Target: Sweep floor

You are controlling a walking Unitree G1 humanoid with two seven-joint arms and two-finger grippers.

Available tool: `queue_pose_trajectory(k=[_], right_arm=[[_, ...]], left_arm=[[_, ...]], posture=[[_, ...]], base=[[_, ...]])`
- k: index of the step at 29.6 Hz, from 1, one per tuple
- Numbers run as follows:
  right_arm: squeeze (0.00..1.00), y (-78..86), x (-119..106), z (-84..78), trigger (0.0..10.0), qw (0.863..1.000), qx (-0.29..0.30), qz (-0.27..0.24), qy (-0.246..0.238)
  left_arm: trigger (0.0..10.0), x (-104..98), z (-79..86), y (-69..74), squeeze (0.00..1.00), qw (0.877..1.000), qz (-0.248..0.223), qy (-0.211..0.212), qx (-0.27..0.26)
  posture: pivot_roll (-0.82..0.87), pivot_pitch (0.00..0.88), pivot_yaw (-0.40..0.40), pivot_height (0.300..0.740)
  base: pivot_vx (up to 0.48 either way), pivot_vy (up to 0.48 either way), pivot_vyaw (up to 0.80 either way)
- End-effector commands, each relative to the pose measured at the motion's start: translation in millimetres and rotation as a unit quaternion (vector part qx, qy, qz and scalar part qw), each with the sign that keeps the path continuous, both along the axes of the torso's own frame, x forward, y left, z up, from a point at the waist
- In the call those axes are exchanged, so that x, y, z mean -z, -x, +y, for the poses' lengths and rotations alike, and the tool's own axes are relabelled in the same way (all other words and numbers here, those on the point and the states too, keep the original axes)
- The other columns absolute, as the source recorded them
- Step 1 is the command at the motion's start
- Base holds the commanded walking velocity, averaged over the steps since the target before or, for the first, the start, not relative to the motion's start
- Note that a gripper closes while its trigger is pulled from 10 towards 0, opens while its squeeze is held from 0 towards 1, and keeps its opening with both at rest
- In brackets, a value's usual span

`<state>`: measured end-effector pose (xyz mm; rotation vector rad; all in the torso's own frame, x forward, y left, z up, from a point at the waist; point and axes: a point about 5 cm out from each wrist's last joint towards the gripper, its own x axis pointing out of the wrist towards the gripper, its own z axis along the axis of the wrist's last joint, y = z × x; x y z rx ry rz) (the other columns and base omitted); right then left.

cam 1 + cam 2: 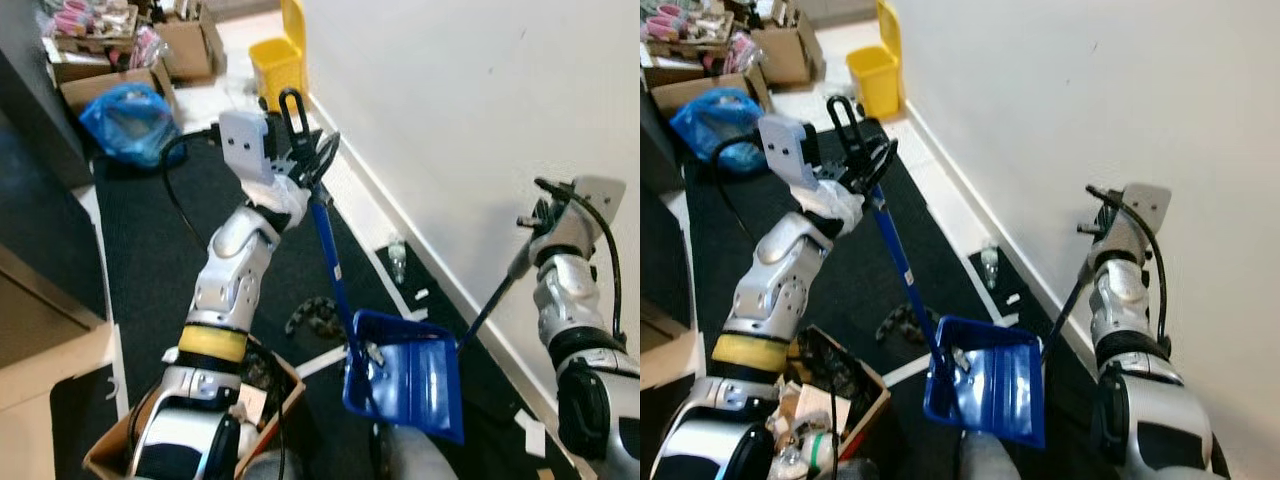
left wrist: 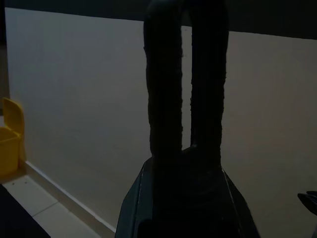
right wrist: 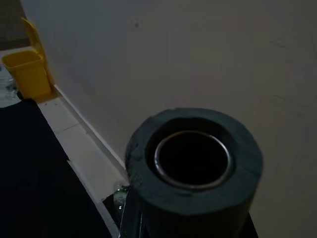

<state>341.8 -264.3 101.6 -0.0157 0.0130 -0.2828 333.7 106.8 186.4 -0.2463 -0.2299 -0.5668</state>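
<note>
My left gripper is raised in front of me, shut on the top of a blue dustpan handle that ends in a black hanging loop. The handle slants down into the blue dustpan low in the middle. My right gripper, close to the white wall, is shut on the broom's dark handle. That handle's grey tube end shows close up in the right wrist view. The broom head is hidden behind the dustpan.
On the black carpet lie a clear plastic bottle, a dark crumpled scrap and paper bits. An open cardboard box sits by my left side. Farther off are a yellow bin and a blue bag.
</note>
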Motion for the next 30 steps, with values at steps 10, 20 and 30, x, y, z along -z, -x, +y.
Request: queue_pose_trajectory(k=[10,20,30], right_arm=[[0.0,-5.0,-9,0.8,10.0,1.0,-0.004,-0.013,0.008],[0.0,-1.3,-2,2.8,10.0,1.0,-0.008,-0.003,0.017],[0.0,1.9,5,3.6,10.0,0.999,-0.017,0.02,0.045]], left_arm=[[10.0,14,4.9,-1.0,0.0,1.0,0.017,-0.019,-0.013],[10.0,34,98.7,-12.9,0.0,0.957,0.031,-0.133,-0.255],[10.0,48,117.8,-7.8,0.0,0.946,0.032,-0.143,-0.29]], posture=[[0.12,0.004,-0.008,0.74],[0.11,0.01,-0.011,0.74],[0.12,0.016,-0.011,0.74]], base=[[0.0,0.0,0.0],[0.0,0.0,0.0],[0.0,0.0,0.0]])
